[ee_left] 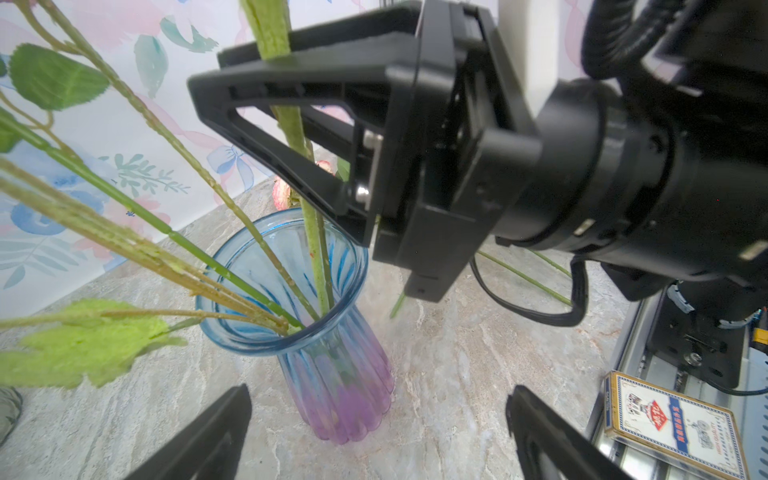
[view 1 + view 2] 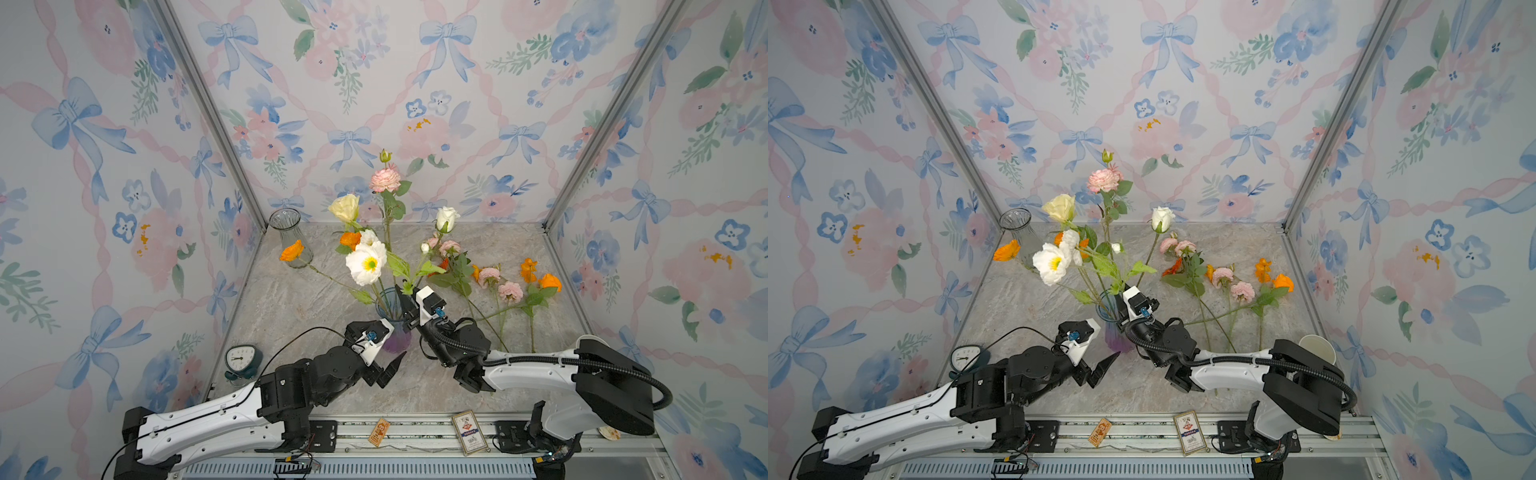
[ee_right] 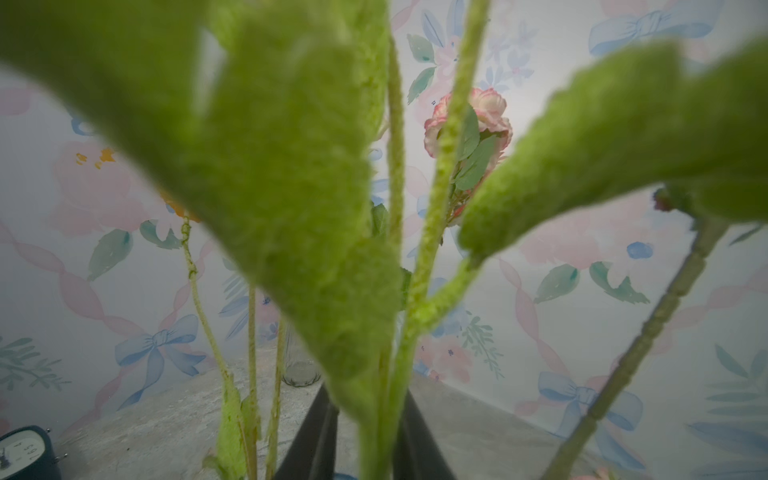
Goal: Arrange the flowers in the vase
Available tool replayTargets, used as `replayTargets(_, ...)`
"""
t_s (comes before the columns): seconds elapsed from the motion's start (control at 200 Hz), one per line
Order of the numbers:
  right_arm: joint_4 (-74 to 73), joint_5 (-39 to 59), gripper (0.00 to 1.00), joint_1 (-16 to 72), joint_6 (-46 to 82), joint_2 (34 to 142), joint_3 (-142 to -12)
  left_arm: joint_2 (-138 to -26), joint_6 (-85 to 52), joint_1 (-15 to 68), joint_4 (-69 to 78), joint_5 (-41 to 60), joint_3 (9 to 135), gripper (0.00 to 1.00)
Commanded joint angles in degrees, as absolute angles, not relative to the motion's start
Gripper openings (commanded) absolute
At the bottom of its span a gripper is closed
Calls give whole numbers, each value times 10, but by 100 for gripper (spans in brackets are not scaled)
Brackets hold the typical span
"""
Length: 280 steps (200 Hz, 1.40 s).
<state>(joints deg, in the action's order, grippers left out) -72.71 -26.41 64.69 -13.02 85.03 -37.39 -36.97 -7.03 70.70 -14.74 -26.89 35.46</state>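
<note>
While flowers [image 2: 368, 262] stand in the blue vase [image 1: 345, 386], left gripper [image 1: 379, 390] gapes empty; right gripper [image 1: 204, 70] straddles a stem [image 1: 307, 208], grip unclear.

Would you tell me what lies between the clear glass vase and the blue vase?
An orange flower leaning out of the blue vase toward the clear vase, seen in both top views.

Both top views look steeply down over the whole grey marbled surface [image 2: 291, 299]. The left wrist view shares their blue-and-purple ribbed glass vase [image 1: 345, 395], close up; the right wrist view faces the flower-papered wall [image 3: 540, 62] through very near green stems [image 3: 440, 166]
</note>
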Motion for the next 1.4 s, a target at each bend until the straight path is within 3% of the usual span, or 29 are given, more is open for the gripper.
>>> replayTargets(0.0, -692, -276, 31, 652, -100, 816, -364, -370, -93, 700, -143, -289, 360, 98)
replayTargets(0.13, -626, -276, 37, 652, -90, 780, -365, -372, -95, 695, -124, -293, 351, 98)
replayTargets(0.255, -508, -260, 50, 652, -72, 731, -383, -367, -100, 691, -111, -300, 345, 98)
replayTargets(0.655, -171, -181, 100, 651, -19, 596, -432, -372, -109, 644, -67, -259, 306, 98)
replayTargets(1.06, 72, -56, 97, 628, 7, 597, -510, -398, -99, 602, 98, -187, 228, 98)
replayTargets(1.395, 42, -14, 97, 592, 47, 583, -445, -410, -93, 585, 167, -201, 189, 98)
